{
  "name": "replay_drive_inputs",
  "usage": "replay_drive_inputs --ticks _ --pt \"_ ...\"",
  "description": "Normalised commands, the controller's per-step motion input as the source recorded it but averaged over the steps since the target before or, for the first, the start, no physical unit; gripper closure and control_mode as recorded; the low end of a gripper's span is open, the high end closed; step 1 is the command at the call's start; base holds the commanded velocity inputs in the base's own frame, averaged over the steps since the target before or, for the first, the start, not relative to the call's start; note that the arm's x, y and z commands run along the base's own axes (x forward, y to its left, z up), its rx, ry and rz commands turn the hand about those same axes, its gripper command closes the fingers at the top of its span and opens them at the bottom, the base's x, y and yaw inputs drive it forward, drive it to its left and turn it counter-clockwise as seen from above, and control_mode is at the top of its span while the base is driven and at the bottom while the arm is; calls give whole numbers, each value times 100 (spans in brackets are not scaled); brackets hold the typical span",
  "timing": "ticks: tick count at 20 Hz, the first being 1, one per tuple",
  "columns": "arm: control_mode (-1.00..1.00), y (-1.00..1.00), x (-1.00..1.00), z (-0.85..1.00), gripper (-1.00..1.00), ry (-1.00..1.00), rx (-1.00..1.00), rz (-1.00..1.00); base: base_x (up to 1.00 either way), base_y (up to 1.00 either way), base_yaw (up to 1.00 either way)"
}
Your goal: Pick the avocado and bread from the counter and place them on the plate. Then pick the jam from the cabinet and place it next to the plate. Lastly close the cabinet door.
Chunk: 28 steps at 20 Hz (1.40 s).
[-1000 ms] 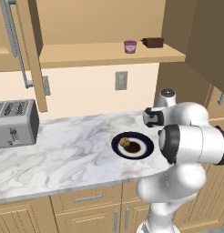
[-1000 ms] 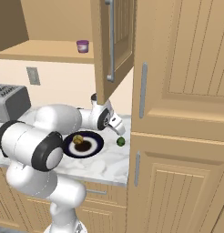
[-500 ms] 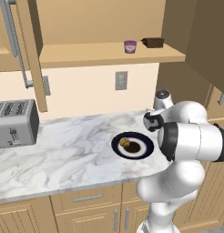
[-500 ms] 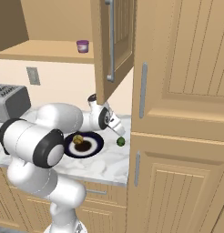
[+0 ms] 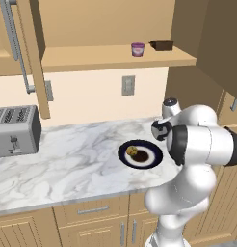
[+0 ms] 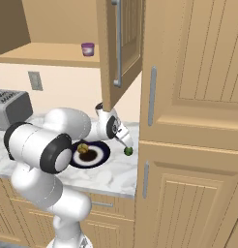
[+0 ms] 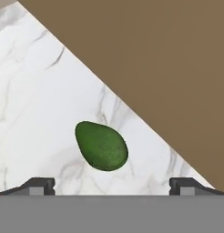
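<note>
We hold our gripper (image 7: 112,184) wide open above the avocado (image 7: 101,145) — it lies on the counter (image 7: 36,113), bread (image 5: 131,151) already plated.

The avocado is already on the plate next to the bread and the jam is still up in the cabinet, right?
Not quite. The avocado still lies on the counter, beside the plate, as the right base view shows. The bread is on the plate and the jam is in the cabinet.

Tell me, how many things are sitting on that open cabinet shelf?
2, as far as the pictures show. The purple jam stands near the shelf's front edge, and a dark brown box sits to its right, apart from it. Anything behind the open doors could be hidden.
</note>
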Motion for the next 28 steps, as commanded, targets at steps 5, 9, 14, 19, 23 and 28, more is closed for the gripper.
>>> replay_drive_inputs --ticks 5,9,14,19,23,28 --pt "-100 -11 0 -18 -100 6 0 0 0 0 0" --pt "-100 -5 3 -19 -100 1 -1 0 0 0 0" --pt "-100 0 15 -23 -100 0 0 0 0 0 0" --pt "-100 0 22 -22 -100 0 0 0 0 0 0" --pt "-100 -11 7 -32 -100 0 -5 0 0 0 0" --pt "-100 -21 0 -46 -100 0 -12 0 0 0 0"
